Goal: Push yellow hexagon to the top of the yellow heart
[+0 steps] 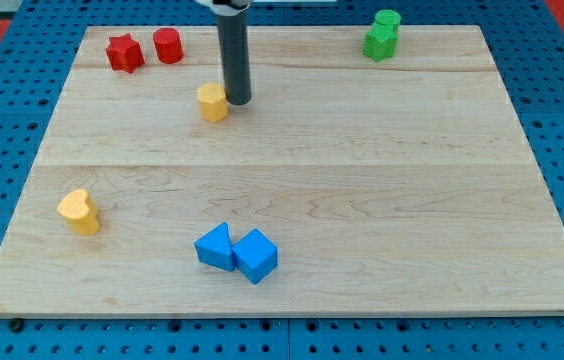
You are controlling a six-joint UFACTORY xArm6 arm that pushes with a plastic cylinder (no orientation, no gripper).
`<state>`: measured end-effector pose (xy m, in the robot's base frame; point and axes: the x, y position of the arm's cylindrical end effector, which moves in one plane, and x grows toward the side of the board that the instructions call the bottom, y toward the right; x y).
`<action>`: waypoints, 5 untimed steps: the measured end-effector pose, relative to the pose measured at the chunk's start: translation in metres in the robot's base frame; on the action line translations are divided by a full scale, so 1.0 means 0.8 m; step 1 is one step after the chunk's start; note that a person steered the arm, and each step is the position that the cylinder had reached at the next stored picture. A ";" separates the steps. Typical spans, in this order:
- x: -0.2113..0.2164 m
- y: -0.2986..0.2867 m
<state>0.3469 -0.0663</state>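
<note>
my tip (238, 101) rests just right of the yellow hexagon (213, 102), touching or nearly so, in the upper part of the tabletop (382, 200); the yellow heart (80, 212) lies well apart, toward the view's lower left. there is no gripper, only the rod, so nothing is held; the hexagon looks light, stiff and quick to slide or spin, so i judge a push should meet its upper right face squarely.
</note>
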 end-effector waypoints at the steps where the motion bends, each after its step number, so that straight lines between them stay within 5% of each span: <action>1: 0.032 -0.035; 3: -0.014 -0.058; 5: 0.034 -0.128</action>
